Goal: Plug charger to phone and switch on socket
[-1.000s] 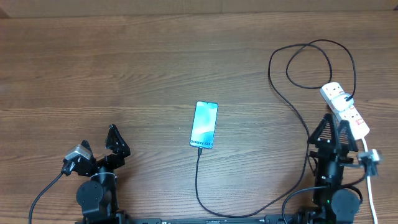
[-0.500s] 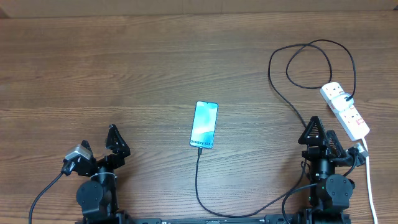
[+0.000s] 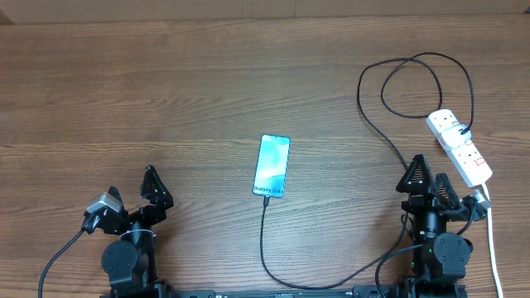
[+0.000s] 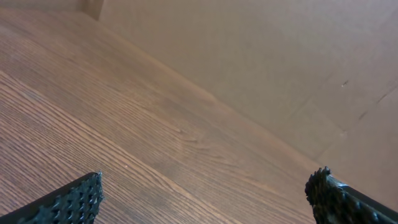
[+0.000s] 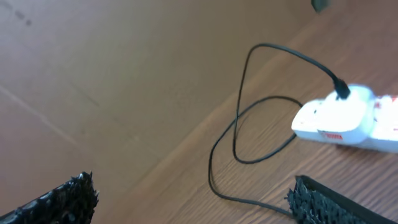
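A brown wood-grain table fills the overhead frame. In the left wrist view, a plain tan wall rises across the upper right.

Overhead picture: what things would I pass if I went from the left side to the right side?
left claw → phone → right claw → socket

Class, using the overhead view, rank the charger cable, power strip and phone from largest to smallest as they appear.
1. the charger cable, longest by far.
2. power strip and phone: too alike to rank; strip longer, phone wider.
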